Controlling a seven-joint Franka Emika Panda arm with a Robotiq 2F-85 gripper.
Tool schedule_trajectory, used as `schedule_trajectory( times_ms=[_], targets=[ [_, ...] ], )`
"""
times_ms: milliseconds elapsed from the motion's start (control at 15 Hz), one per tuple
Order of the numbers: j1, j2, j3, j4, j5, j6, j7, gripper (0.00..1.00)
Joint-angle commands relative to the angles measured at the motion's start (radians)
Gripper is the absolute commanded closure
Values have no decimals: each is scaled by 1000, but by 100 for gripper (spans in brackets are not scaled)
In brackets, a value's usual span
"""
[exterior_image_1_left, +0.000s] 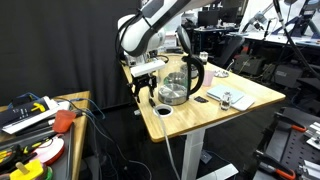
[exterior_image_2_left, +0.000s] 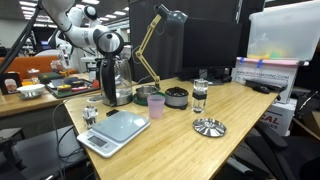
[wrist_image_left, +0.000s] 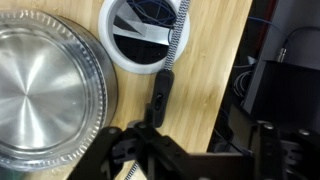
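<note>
A pale wooden desk (exterior_image_1_left: 250, 100) stands in a cluttered lab, with dark curtains and workbenches behind it. In both exterior views the arm bends down over the desk's corner that carries the white-ringed cable hole (exterior_image_1_left: 163, 109). The glass kettle (exterior_image_1_left: 172, 90) sits just inward of that hole, near the desk's edge.

In the wrist view the kettle (wrist_image_left: 40, 80) fills the left side and the cable hole (wrist_image_left: 140, 40) lies at the top. A slim black cable switch (wrist_image_left: 160, 95) runs between them. Its long axis points straight away from the gripper (wrist_image_left: 185, 150) toward the hole, alongside the kettle's rim. Its cable runs on under the gripper body.

The jaws stand apart, one finger on either side of the switch's near end and clamped on nothing. The switch sits closer to the kettle-side finger.

Further along the desk are a scale (exterior_image_2_left: 115, 130), a purple cup (exterior_image_2_left: 155, 104), a glass (exterior_image_2_left: 200, 95) and a metal lid (exterior_image_2_left: 209, 127), all well apart from the gripper.
</note>
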Motion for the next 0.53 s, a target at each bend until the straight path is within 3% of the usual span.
schedule_trajectory(
  times_ms=[0, 333, 467],
  targets=[
    [13, -22, -5, -22, -11, 62, -7, 0],
    [18, -64, 10, -43, -5, 116, -34, 0],
    [23, -35, 6, 3, 1, 88, -13, 0]
  ],
)
